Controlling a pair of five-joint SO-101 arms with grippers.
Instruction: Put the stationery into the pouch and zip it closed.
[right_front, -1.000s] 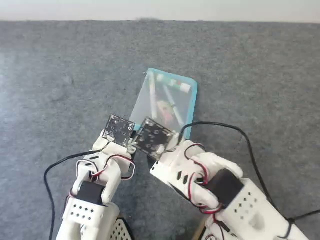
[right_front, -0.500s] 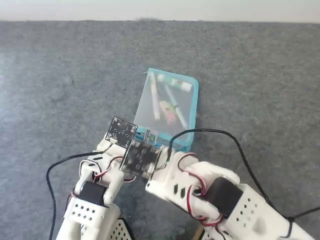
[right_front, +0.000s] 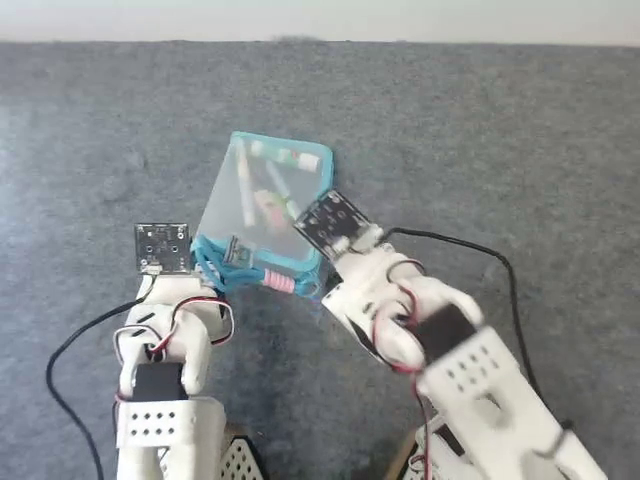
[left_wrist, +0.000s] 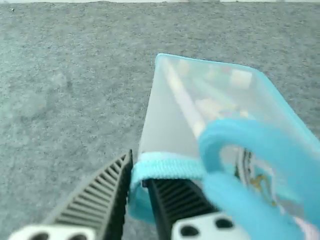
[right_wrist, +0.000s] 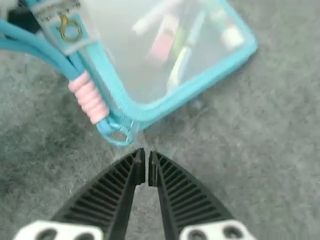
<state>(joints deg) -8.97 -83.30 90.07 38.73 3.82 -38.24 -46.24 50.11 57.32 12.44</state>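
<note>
Since a second ago the translucent, turquoise-edged pouch (right_front: 262, 205) has slid leftwards over the grey felt worktop (right_front: 520, 140). Your arms, which were crowded together at its near edge, have parted: the left arm (right_front: 160, 340) has drawn to the left and the right arm (right_front: 420, 330) has swung round to the pouch's right side.

From above, you see the pouch lying flat between the two arms, with the pens and markers (right_front: 265, 190) inside it and a pink ribbed bead (right_front: 280, 283) at its near edge.

In the left wrist view, your left end effector (left_wrist: 141, 172) is pinched narrow on the pouch's turquoise corner seam. A thick blue cord loop (left_wrist: 250, 150) arches just beside it.

In the right wrist view, your right end effector (right_wrist: 143, 159) is all but closed and holds nothing. Its tips sit just short of the turquoise zip pull (right_wrist: 118, 133), which lies at the pouch's corner next to the pink bead.

As for progress, the stationery is in, and the pull looks to be at the end of its run, so you can take the zip as closed or very nearly so. The whole line of teeth cannot be checked from these views. What seems left is a final tug if needed, then letting go with the left.
</note>
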